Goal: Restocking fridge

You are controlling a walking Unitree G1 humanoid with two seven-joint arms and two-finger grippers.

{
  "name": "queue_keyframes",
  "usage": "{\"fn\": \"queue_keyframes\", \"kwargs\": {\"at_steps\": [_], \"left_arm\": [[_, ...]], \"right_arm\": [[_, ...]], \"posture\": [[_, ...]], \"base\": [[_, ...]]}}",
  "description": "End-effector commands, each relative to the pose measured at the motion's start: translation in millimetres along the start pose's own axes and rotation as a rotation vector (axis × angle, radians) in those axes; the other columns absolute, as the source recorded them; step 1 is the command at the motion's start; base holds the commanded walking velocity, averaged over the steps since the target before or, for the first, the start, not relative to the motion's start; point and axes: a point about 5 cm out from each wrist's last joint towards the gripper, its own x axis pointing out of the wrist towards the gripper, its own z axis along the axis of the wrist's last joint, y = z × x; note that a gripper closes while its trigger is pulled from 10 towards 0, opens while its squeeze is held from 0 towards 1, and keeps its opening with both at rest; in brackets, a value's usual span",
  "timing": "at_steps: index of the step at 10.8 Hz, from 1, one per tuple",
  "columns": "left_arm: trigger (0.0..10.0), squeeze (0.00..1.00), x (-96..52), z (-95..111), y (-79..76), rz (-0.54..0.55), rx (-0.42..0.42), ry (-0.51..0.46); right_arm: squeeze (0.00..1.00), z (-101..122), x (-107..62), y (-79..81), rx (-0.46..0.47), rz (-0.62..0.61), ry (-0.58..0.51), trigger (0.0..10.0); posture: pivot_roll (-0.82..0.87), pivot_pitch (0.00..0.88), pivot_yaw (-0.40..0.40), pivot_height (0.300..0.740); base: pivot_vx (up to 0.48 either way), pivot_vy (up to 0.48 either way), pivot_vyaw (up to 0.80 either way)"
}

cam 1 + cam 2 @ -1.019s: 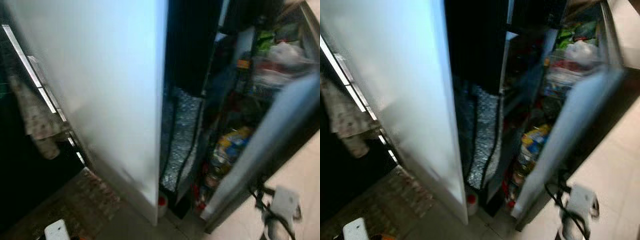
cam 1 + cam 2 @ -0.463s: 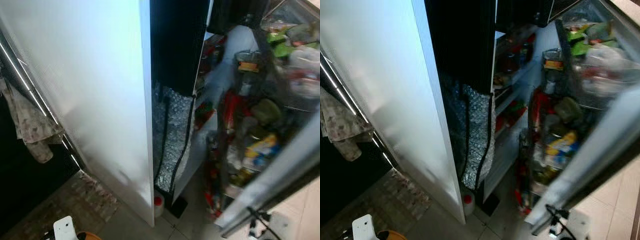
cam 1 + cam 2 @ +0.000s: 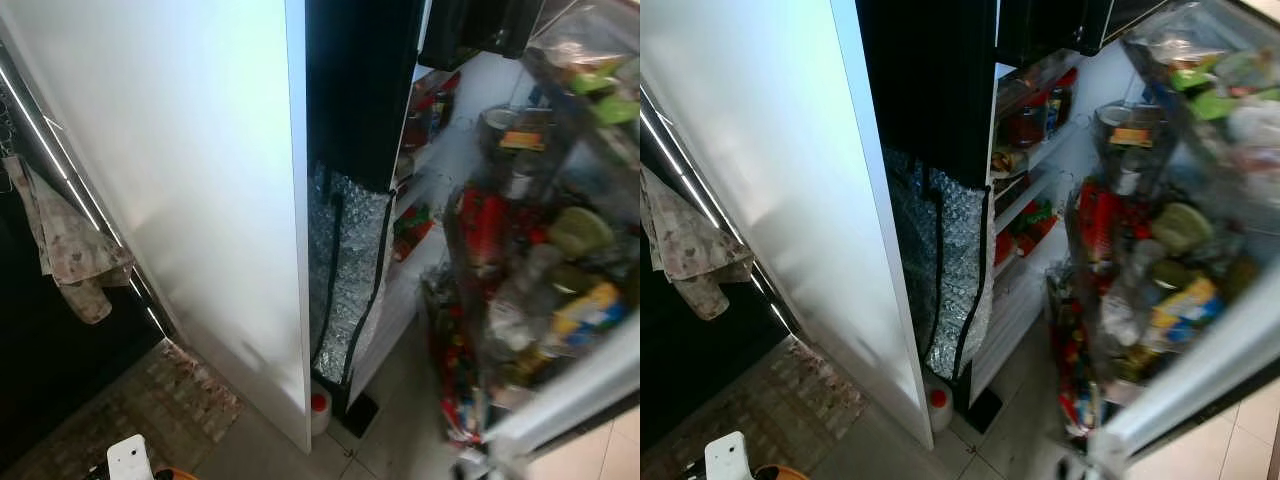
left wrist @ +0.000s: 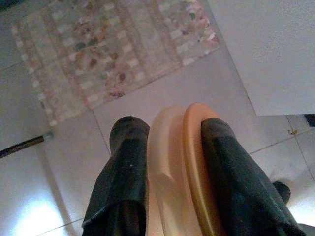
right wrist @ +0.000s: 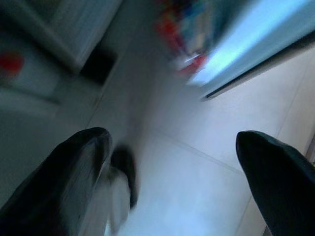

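The fridge (image 3: 940,90) stands open, its door (image 3: 1160,270) packed with blurred jars and bottles. The left pincer (image 4: 170,147) is clamped on an orange disc (image 4: 192,162) above floor tiles and a rug (image 4: 108,54). The right pincer (image 5: 167,162) hangs spread apart.

floor (image 3: 400,440): pale tiles | patterned mat (image 3: 150,400) at 8 o'clock, flat beside white fridge side | red-capped white jug (image 3: 319,408) at 6 o'clock, standing at fridge foot | fridge shelves (image 3: 1025,215) at 1 o'clock: jars, packets, blurred
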Motion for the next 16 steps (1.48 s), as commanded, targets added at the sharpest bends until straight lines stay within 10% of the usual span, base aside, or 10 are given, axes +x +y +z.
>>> {"fn": "queue_keyframes", "kwargs": {"at_steps": [1, 16], "left_arm": [[10.0, 0.0, -0.4, -3, 5.2, 0.003, 0.018, 0.017], [10.0, 0.0, -0.1, -2, 3.2, -0.009, 0.045, 0.026]], "right_arm": [[0.0, -5, -0.4, 1.0, -0.046, 0.025, 0.034, 10.0], [0.0, -2, 2.3, 26.0, 0.066, 0.053, 0.034, 10.0]], "posture": [[-0.04, 0.006, 0.011, 0.74], [-0.04, 0.0, 0.023, 0.74]], "base": [[0.0, 0.0, 0.0], [0.0, -0.291, 0.15]]}}
